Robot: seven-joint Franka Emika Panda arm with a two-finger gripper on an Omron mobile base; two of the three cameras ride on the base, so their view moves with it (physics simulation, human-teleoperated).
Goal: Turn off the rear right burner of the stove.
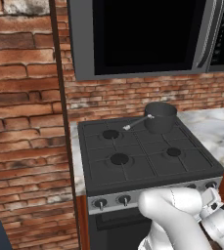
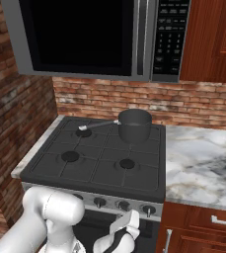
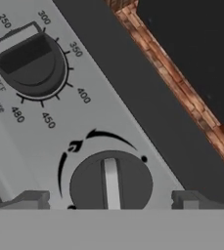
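stove (image 2: 99,163): black, four burners, silver knob strip along near edge | pot (image 2: 134,125): dark, on far right grate, handle pointing left | microwave (image 2: 85,37): above stove | desk (image 2: 203,163): marble, right of stove | tool (image 2: 126,228): low, just before the knob strip, jaws not discernible

Both base cams look down from behind, left and right, sharing the black four-burner gas stove (image 1: 143,151) (image 2: 99,158); hand cam's right up against its silver knob strip (image 3: 45,136).

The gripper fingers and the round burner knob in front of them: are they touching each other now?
Apart. In the hand view the two fingertips stand wide on either side of the knob, with bare silver panel showing between each tip and the knob's rim.
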